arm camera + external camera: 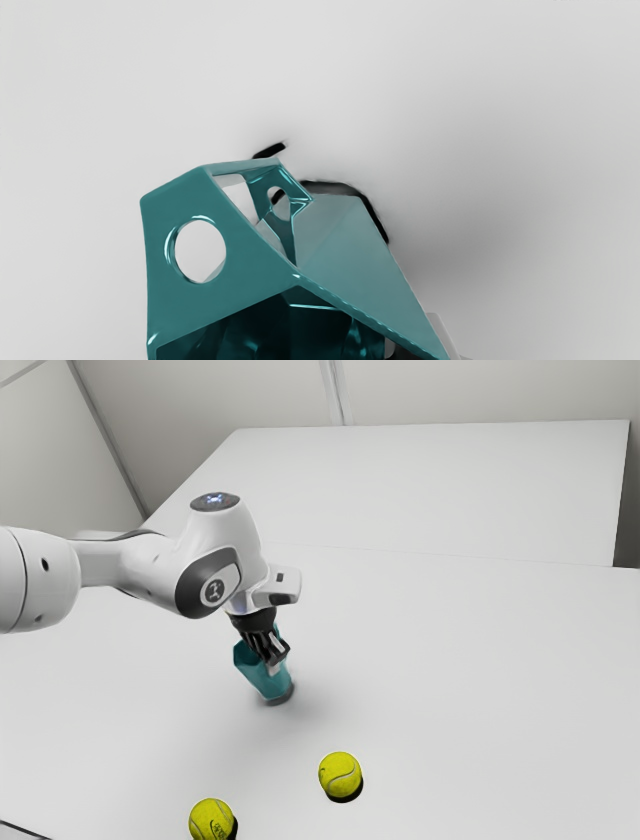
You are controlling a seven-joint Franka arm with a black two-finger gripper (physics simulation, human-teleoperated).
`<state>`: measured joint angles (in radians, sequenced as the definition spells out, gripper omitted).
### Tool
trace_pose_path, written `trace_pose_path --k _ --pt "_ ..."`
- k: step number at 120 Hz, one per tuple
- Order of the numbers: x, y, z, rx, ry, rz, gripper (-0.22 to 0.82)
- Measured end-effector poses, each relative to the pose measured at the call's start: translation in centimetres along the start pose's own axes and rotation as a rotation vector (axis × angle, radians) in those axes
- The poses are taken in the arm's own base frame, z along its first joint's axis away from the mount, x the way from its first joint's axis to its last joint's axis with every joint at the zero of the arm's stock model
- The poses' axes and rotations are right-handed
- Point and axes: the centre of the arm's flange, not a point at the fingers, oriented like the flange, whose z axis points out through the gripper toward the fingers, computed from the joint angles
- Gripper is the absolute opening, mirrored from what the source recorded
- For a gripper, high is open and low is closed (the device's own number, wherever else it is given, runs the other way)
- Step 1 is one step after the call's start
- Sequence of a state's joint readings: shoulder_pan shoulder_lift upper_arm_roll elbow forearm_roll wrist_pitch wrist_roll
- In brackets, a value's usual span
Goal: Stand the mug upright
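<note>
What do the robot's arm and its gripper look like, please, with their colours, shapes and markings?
My arm is glossy white, with thick rounded segments. A dark grey panel carries a round pale emblem, and a dark cap on top has small bluish-white marks. My gripper is black and slim, with pale grey parts.

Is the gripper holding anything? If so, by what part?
Yes, it looks that way: the teal mug, by its side wall at the rim. The gripper straddles that wall, one finger inside the mug, one outside.
</note>
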<state>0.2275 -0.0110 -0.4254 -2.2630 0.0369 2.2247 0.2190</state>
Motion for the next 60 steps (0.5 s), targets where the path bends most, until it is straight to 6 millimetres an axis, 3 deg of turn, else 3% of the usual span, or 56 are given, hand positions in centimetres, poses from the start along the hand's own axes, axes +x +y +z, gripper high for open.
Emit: trace_pose_path --k 32,60 --pt "-0.1 -0.5 0.3 0.013 -0.013 -0.095 0.31" --pt "0.0 -0.5 -1.6 0.034 0.012 -0.152 0.5"
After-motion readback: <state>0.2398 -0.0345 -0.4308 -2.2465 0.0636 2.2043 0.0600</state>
